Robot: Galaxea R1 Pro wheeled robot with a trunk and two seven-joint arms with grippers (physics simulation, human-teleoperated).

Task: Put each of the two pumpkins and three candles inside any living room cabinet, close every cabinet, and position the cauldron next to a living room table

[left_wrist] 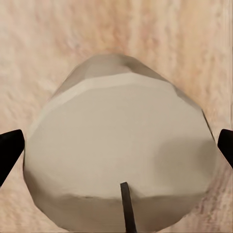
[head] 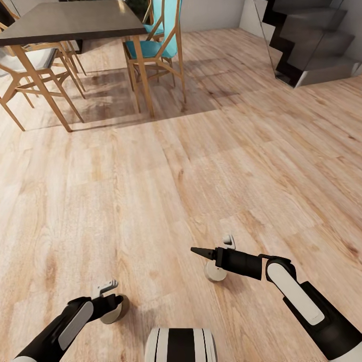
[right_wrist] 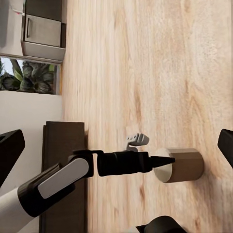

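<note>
Table: dark-topped table (head: 70,20) on pale wooden legs, at the far left of the head view, with teal-seated wooden chairs (head: 151,48) drawn up to it. Nothing of the task rests on the visible part of its top.
Left claw: the left claw (right_wrist: 164,160) is set down over the top of a short off-white cylindrical candle (left_wrist: 121,145).
Left claw state: the black fingertips (left_wrist: 10,148) stand wide, one on either side of the candle and close against it. Whether they actually clamp it cannot be told.
First candle: upright on the light wood-plank floor (head: 151,176), wick up, directly under the left claw.
Cabinet: in the right wrist view a long dark brown unit (right_wrist: 63,145) lies along the white wall, well apart from the candle. Judged to be the cabinet; whether open or closed cannot be told.
Right claw: the right claw (head: 201,251) hangs above the floor, its fingers spread apart and holding nothing.
Second candle: a second stubby off-white candle (head: 215,273) stands on the floor just below the right forearm, not gripped.
Stairs: a dark stepped staircase (head: 311,40) at far right.
Progress: judged early. Two candles are on open floor, neither stored.
Outstanding: both candles to the cabinet. The status of the third candle, pumpkins, cauldron and cabinet closure cannot be judged here.
</note>
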